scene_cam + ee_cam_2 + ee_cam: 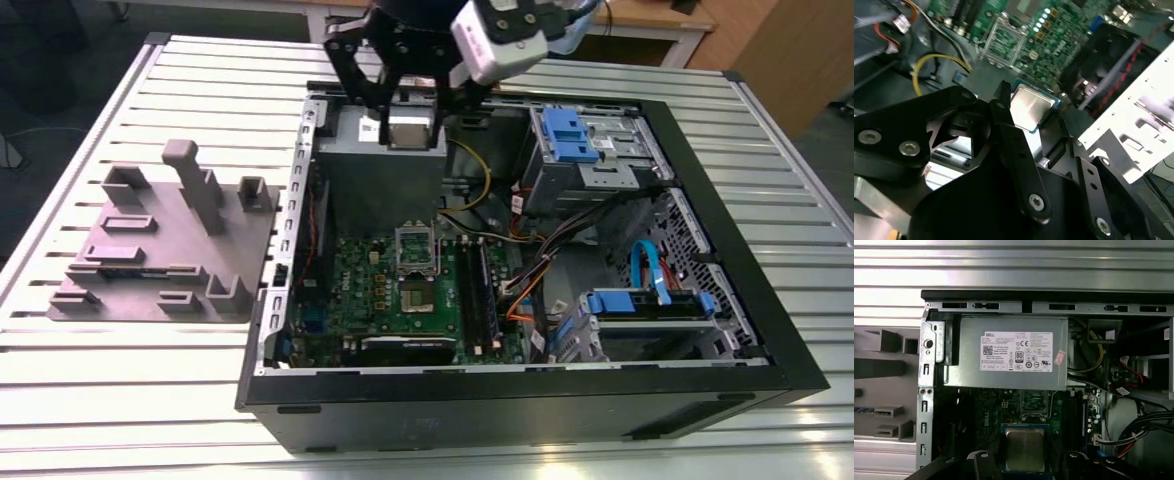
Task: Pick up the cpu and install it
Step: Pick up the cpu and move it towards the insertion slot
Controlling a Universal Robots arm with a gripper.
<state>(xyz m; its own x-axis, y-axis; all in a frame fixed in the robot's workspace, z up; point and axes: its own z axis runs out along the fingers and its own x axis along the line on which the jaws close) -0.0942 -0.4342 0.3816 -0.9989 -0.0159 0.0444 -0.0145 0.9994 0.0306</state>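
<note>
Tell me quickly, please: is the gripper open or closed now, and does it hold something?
Gripper: closed, holding the cpu over the open computer case.

Tabletop (147,410): pale metal, ribbed in long parallel slats that run from the exterior view's left to its right. Two things rest directly on it.

Grey moulded plate (140,275): left-centre of the frame, lying flat on the slats, with upright posts and blocks rising from it.

Black computer case (534,405): centre to right of the frame, lying on its side with the open face up. It sits just beside the plate; contact between them cannot be told.

In the first wrist view the tabletop (1014,265) extends beyond the computer case (1054,294), with the grey moulded plate (879,390) alongside.
</note>
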